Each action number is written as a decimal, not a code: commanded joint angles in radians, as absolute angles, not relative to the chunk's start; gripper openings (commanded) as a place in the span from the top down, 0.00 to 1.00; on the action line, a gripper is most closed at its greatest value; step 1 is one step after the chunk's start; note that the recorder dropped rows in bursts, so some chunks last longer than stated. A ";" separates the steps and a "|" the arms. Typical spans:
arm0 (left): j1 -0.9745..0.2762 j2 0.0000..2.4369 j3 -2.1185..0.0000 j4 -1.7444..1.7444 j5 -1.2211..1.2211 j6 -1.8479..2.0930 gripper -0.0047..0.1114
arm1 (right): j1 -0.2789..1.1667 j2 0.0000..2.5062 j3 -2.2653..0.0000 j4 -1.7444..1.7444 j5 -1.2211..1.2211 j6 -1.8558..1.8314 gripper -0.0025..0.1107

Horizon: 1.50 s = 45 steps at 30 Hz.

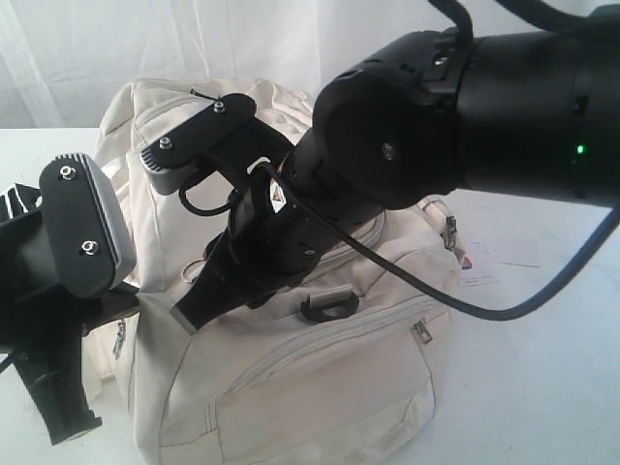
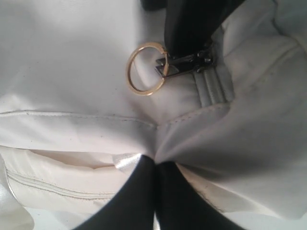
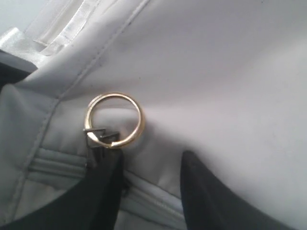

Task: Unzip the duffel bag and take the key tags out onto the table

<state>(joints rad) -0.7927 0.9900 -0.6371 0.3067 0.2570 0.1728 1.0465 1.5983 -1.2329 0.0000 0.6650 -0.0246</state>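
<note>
On top of the duffel bag [image 1: 320,387], which stands on the white table [image 1: 542,387], my right claw [image 3: 146,158] is spread. One finger touches the dark zip pull [image 3: 100,136] with its gold ring [image 3: 114,120]; the other sits apart on plain fabric. Pull not pinched. My left claw [image 2: 156,167] is pressed together on a fold of bag cloth near that same pull, and the fabric puckers into the tips.

My read on why: left pins the soft bag so the slider can run instead of dragging the whole bag along, and right is lining up to close on the pull.

The zip looks closed at this spot, so unzipping is not yet done. No key tags in any view, presumably inside the bag. Next move calls for the right claw closing squarely on pull or ring. It's a small, smooth target and could slip out sideways.
</note>
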 commanded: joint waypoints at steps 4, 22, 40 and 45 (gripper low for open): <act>-0.802 0.966 -0.642 0.296 0.202 0.161 0.96 | 1.045 1.567 -1.250 0.005 0.638 -0.018 0.64; -0.802 0.966 -0.642 0.296 0.202 0.161 0.96 | 0.955 1.567 -1.287 0.318 0.731 -0.304 0.64; -0.802 0.966 -0.642 0.296 0.199 0.161 0.96 | 0.789 1.627 -1.296 0.743 0.912 -0.693 0.64; -0.802 0.966 -0.642 0.296 0.197 0.161 0.96 | 0.791 1.658 -1.296 0.743 0.909 -0.730 0.64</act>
<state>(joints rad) -0.7927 0.9900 -0.6371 0.3067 0.2570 0.1728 0.7967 1.6421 -1.2928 0.7329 0.9095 -0.6951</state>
